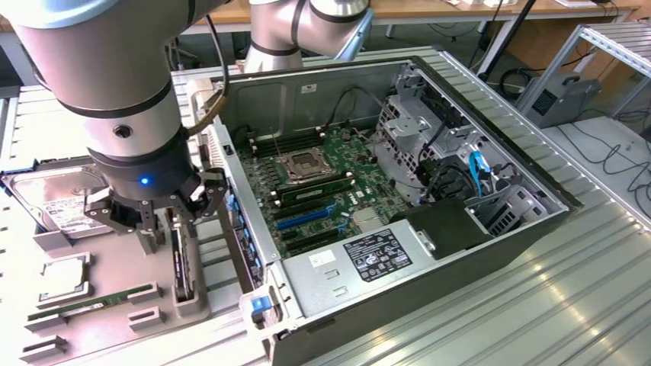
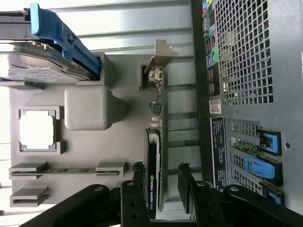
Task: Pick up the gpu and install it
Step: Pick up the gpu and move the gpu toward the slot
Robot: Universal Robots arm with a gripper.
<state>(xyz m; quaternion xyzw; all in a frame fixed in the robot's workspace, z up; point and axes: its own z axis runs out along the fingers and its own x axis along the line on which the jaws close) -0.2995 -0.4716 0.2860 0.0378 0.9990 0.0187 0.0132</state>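
Jaws spread, one finger on each side of the gpu (image 2: 152, 161), not clamped. Card stands on edge in the gray tray (image 2: 125, 137), on the tray's side nearest the computer case (image 2: 246, 56).

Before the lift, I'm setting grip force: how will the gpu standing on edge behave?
The gpu is probably stiff: a flat board with metal bracket. Thin and on edge, it may tip if nudged. Bare components look fragile.

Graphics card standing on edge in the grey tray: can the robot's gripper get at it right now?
Probably yes. The gripper hangs right over the graphics card, open fingers either side of it, with nothing between. The computer case stands clear beside it.
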